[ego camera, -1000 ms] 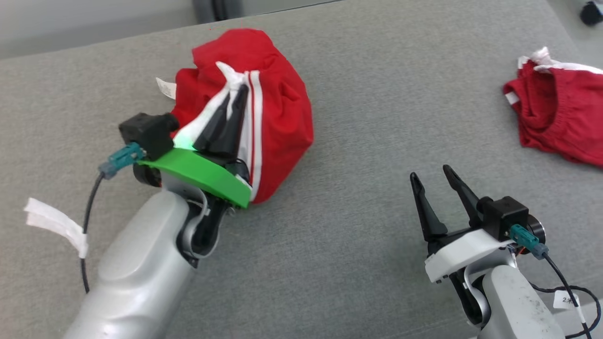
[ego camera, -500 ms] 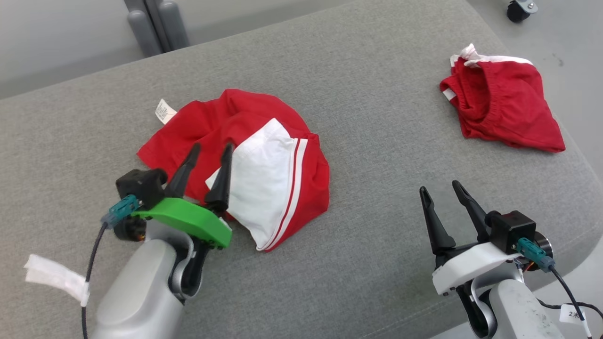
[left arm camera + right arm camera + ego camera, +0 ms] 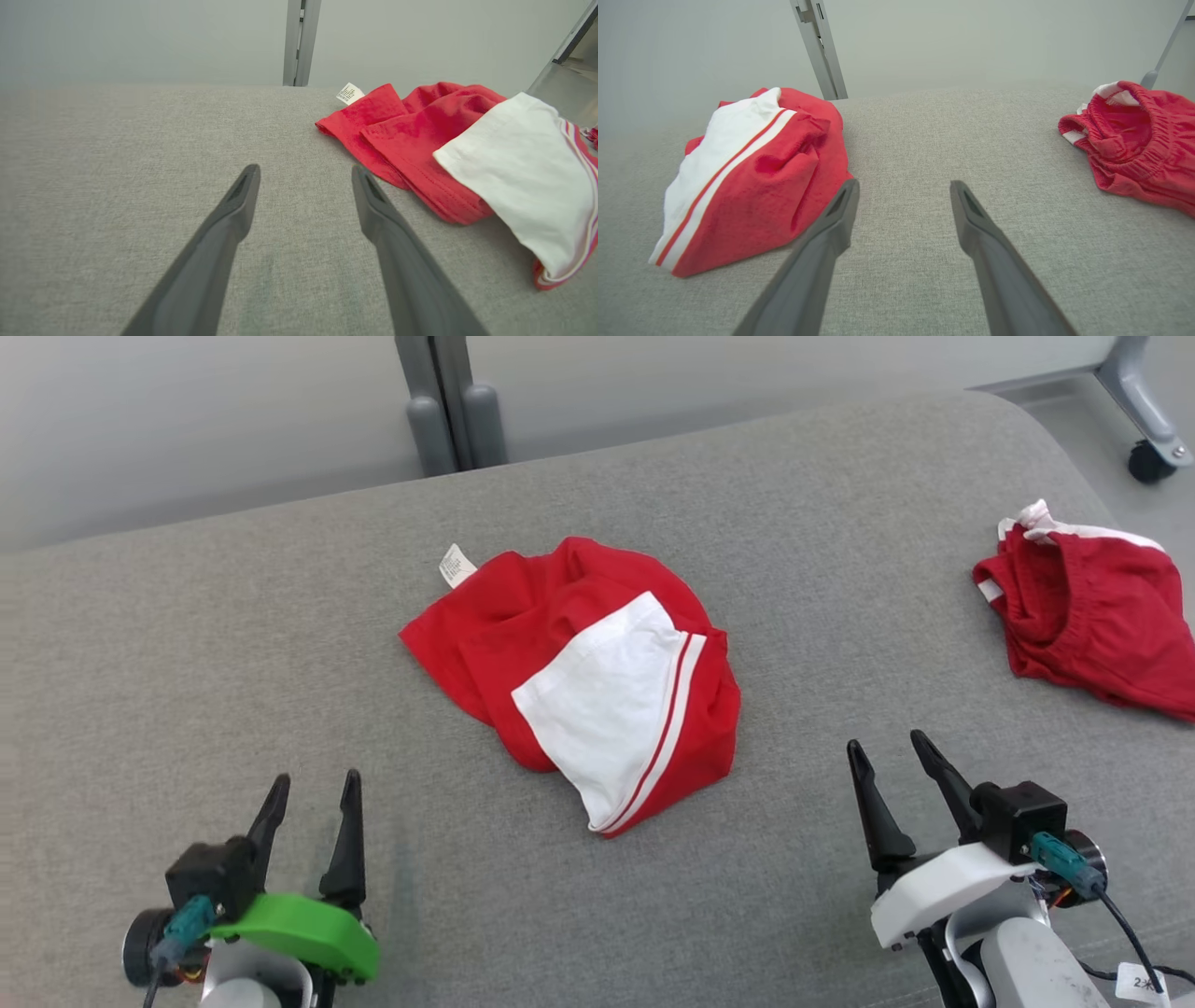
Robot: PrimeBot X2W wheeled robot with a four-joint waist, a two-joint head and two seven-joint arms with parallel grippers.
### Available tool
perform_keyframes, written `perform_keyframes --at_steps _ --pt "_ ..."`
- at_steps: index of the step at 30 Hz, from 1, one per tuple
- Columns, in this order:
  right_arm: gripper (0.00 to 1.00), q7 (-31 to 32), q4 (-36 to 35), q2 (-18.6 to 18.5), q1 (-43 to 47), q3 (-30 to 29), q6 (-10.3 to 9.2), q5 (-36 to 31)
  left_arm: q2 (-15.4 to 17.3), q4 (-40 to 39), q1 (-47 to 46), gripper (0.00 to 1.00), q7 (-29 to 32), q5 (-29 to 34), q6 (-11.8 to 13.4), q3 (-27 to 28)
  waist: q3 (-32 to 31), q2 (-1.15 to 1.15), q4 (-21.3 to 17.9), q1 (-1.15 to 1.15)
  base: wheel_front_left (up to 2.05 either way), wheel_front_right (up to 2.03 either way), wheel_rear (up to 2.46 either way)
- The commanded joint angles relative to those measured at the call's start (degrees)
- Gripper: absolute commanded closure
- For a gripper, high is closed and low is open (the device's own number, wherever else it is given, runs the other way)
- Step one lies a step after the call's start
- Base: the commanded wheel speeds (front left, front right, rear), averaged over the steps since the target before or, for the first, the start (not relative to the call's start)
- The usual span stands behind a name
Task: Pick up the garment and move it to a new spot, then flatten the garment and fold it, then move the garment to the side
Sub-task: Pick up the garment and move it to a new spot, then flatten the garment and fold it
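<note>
Red-and-white garment (image 3: 579, 681) crumpled at frame centre on grey surface (image 3: 187, 644). Left gripper (image 3: 316, 777) lower left, well apart from it, fingers spread wide, empty. Right gripper (image 3: 887, 741) lower right, likewise wide, empty.

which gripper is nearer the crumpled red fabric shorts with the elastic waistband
Right. The right gripper sits just in front and left of the crumpled red shorts; the left gripper is far across the grey cushion, past the red-and-white garment.
</note>
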Motion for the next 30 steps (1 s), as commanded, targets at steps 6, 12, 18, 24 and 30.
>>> perform_keyframes --at_steps 6,12,18,24,30 --pt "0.00 0.0 1.1 -0.2 2.5 -0.4 -0.09 -0.7 -2.7 -3.8 8.6 0.00 0.0 4.6 -0.2 7.0 -3.4 0.00 3.9 0.00 0.00 0.00 0.00" --pt "0.00 0.0 1.7 -0.2 3.0 -0.1 -0.09 -1.0 -4.9 -5.4 11.7 0.00 0.0 6.6 -0.2 9.1 -3.3 0.00 5.3 0.00 0.00 0.00 0.00" --pt "0.00 0.0 0.0 -0.2 0.1 3.7 -0.09 -1.2 -5.7 -5.5 9.8 0.00 0.0 6.1 -0.2 8.1 -1.8 0.00 7.5 0.00 0.00 0.00 0.00" --pt "0.00 0.0 -0.4 -0.3 -6.0 13.9 -0.09 -2.8 -5.8 -4.5 8.3 0.00 0.0 5.4 -0.2 5.8 0.0 0.00 10.7 0.00 0.00 0.00 0.00" --pt "0.00 0.0 8.4 -0.3 -11.8 22.6 -0.09 -3.4 -5.7 -3.0 7.4 0.00 0.0 3.0 -0.2 3.1 1.4 0.00 14.7 0.00 0.00 0.00 0.00"
